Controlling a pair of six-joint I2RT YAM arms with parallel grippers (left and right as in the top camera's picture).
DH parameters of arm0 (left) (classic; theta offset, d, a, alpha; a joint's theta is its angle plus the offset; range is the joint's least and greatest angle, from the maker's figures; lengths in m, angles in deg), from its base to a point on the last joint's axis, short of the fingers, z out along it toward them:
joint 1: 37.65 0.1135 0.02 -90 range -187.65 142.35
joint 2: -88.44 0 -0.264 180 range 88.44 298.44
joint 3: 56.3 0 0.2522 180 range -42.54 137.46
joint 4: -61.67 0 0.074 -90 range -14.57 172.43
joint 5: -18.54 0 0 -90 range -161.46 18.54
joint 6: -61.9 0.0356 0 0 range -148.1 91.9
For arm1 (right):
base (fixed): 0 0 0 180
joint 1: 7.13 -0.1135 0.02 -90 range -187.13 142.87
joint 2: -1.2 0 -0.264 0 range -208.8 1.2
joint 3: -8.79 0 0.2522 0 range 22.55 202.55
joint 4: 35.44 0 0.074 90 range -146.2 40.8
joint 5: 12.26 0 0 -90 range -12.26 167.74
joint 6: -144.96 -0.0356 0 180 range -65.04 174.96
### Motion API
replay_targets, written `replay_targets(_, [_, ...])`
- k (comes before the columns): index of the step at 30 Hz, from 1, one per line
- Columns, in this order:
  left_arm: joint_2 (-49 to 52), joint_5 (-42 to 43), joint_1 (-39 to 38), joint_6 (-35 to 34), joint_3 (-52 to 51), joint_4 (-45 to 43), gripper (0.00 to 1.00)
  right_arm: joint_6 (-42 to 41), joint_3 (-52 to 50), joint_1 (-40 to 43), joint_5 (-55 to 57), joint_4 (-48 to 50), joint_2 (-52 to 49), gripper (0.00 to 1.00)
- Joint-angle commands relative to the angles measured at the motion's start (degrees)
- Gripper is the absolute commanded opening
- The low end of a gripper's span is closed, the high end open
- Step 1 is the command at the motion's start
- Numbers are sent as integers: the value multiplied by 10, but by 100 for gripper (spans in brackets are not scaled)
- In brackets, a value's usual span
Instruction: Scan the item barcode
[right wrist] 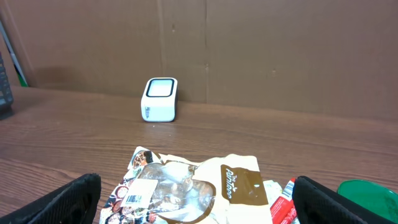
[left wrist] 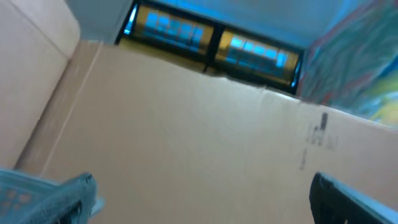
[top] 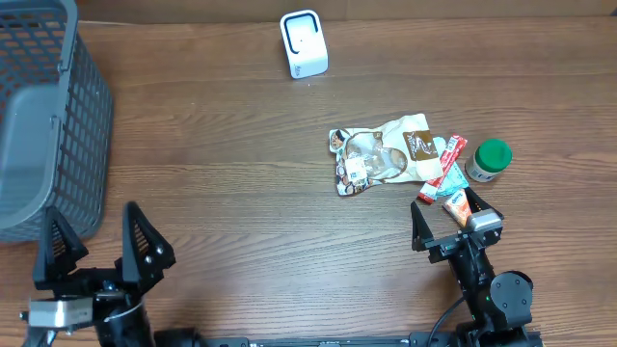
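Note:
A cream and brown snack bag point(top: 386, 154) with a white barcode label lies flat at the table's centre right; the right wrist view shows the bag point(right wrist: 193, 186) too. A small white scanner box point(top: 304, 43) stands at the back, and this scanner point(right wrist: 160, 99) is upright before a cardboard wall. My right gripper point(top: 453, 226) hovers open just in front of the bag, and in its wrist view the right gripper point(right wrist: 202, 211) holds nothing. My left gripper point(top: 99, 249) is open at the front left, far from the bag. In its own view the left gripper point(left wrist: 202, 208) faces mostly cardboard.
A grey mesh basket point(top: 48, 125) fills the left edge. Right of the bag lie a red packet point(top: 442, 169), a green-lidded jar point(top: 489, 161) and a small orange packet point(top: 458, 204). A cardboard wall point(right wrist: 249, 50) closes the back.

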Motion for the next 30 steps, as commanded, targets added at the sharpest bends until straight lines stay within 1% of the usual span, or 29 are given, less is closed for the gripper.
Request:
replay_targets(1, [-25,16,-2,-11,-60,-59,100,-4,-6,2,-1,2,5,100])
replay_targets(4, [-24,16,-2,-24,-96,-81,100,-4,-6,2,-1,2,5,100])
replay_targets(14, [-24,16,-2,-28,-205,-70,100,-4,-6,2,-1,2,5,100])
replay_targets(21, [-24,16,-2,-16,-241,38,100,-4,-6,2,-1,2,5,100])
replay_targets(25, [-24,19,-2,-5,-242,134,100,-4,-6,2,-1,2,5,100])
replay_targets(27, [-24,28,-2,18,-242,180,100,-4,-6,2,-1,2,5,100])
replay_targets(30, [-24,59,-3,108,-242,186,100,-4,-6,2,-1,2,5,100])
